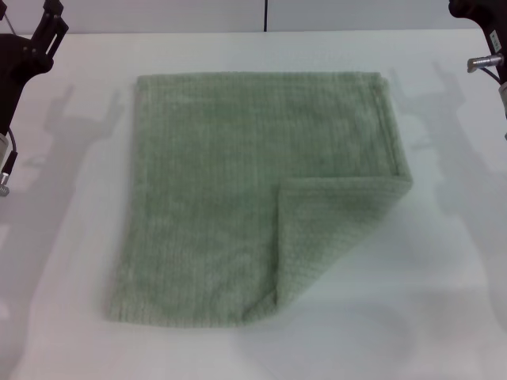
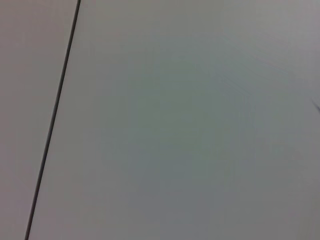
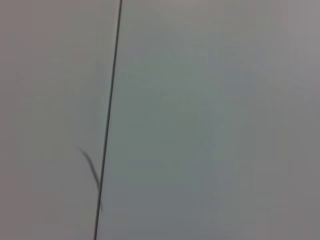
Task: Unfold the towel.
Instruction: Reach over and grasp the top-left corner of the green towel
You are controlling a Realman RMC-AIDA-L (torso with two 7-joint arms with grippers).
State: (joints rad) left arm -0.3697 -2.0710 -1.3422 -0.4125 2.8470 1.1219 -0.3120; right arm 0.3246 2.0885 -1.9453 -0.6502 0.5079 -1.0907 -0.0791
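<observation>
The pale sage-green towel lies flat on the white table in the middle of the head view. Its near right corner is folded over onto the cloth as a triangle; the rest is spread out. My left gripper is raised at the far left edge, well clear of the towel. My right gripper is raised at the far right top edge, also clear of it. Neither holds anything that I can see. Both wrist views show only bare pale surface with a dark seam line.
The table's far edge meets a pale wall with a dark vertical seam. Bare table surface lies on all sides of the towel. The arms cast shadows on the table beside the towel.
</observation>
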